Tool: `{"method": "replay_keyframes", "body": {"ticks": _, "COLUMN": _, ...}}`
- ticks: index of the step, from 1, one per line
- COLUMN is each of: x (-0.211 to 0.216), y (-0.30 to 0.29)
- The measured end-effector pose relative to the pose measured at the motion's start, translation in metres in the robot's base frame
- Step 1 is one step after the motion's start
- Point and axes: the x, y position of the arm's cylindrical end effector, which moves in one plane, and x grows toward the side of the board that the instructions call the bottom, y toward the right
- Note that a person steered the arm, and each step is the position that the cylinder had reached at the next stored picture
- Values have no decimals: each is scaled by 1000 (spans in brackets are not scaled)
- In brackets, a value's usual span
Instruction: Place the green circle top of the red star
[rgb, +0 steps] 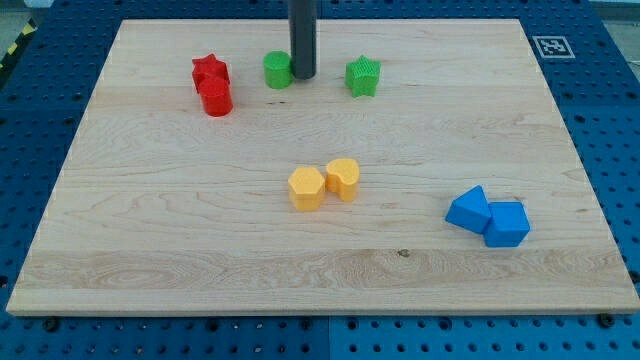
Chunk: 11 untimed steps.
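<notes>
The green circle is a round green block near the view's top, left of centre. My tip stands right against its right side. The red star lies further to the view's left, at about the same height, with a red cylinder-like block touching it just below. A gap of bare board separates the green circle from the red star.
A green star sits right of my tip. Two yellow blocks touch each other at the board's centre. Two blue blocks touch at the lower right. The wooden board lies on a blue pegboard table.
</notes>
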Motion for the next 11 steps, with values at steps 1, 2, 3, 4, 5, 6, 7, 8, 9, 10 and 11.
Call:
{"method": "replay_keyframes", "body": {"ticks": 1, "x": -1, "y": 12}}
{"method": "replay_keyframes", "body": {"ticks": 2, "x": 29, "y": 35}}
{"method": "replay_keyframes", "body": {"ticks": 3, "x": 35, "y": 6}}
{"method": "replay_keyframes", "body": {"ticks": 4, "x": 7, "y": -28}}
{"method": "replay_keyframes", "body": {"ticks": 5, "x": 1, "y": -52}}
{"method": "replay_keyframes", "body": {"ticks": 6, "x": -4, "y": -55}}
{"method": "replay_keyframes", "body": {"ticks": 7, "x": -5, "y": -55}}
{"method": "replay_keyframes", "body": {"ticks": 8, "x": -5, "y": -55}}
{"method": "replay_keyframes", "body": {"ticks": 9, "x": -29, "y": -62}}
{"method": "replay_keyframes", "body": {"ticks": 10, "x": -36, "y": -80}}
{"method": "replay_keyframes", "body": {"ticks": 11, "x": -36, "y": -81}}
